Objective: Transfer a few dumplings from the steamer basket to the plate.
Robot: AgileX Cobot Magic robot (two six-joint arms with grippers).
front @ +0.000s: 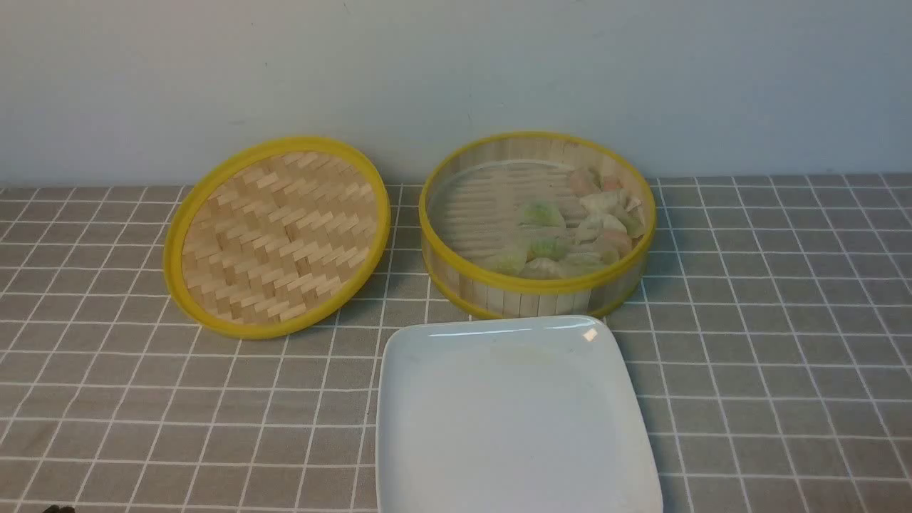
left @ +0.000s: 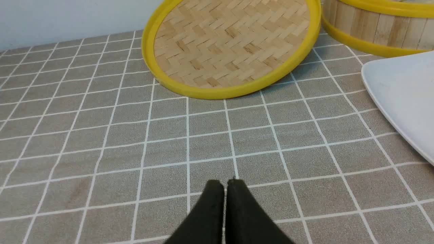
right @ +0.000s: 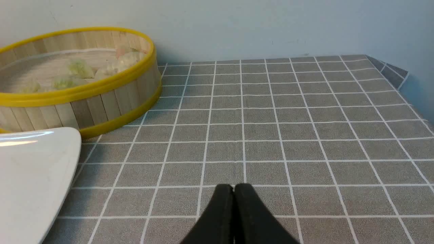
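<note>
The steamer basket [front: 536, 286] stands at the back of the table, right of centre. Several pale green, white and pinkish dumplings [front: 581, 228] lie in its right half. The white square plate [front: 516, 420] sits just in front of it and holds nothing. My left gripper [left: 225, 183] is shut and empty, low over the cloth, well short of the lid and left of the plate [left: 403, 98]. My right gripper [right: 234, 187] is shut and empty over the cloth, right of the plate [right: 30, 176] and the basket [right: 101, 105]. Neither gripper shows in the front view.
The flat woven lid [front: 278, 235] with a yellow rim lies tilted left of the basket, one edge raised; it also shows in the left wrist view [left: 230, 47]. A grey checked cloth [front: 769, 342] covers the table. A pale wall [front: 456, 71] stands behind.
</note>
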